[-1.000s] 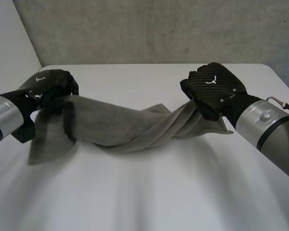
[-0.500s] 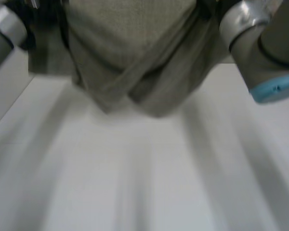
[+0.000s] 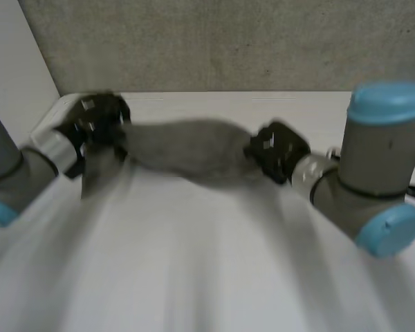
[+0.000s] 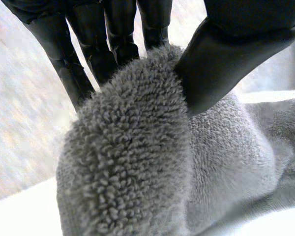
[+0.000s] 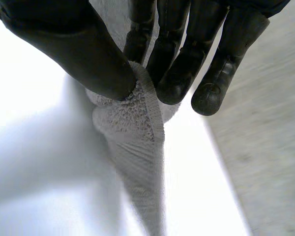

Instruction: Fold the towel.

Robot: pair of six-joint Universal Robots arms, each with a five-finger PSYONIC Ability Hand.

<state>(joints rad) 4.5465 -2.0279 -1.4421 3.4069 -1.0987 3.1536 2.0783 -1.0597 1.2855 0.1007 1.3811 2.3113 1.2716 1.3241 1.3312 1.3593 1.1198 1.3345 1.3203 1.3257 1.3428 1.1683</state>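
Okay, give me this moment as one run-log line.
left hand: pinches towel end | right hand: pinches other end | towel: bunched, strung between hands | fold: not made

Grey, tube-shaped left arm [image 3: 7,173], at the frame's left edge, and right arm [image 3: 370,162], at its right, carry rounded light-blue caps [image 3: 391,100]. Silvery wrist cuffs [image 3: 306,173] lead to the black left hand [image 3: 97,119] and right hand [image 3: 277,149], each with small pale marks. The fingers [image 4: 120,34] are glossy black and ribbed.
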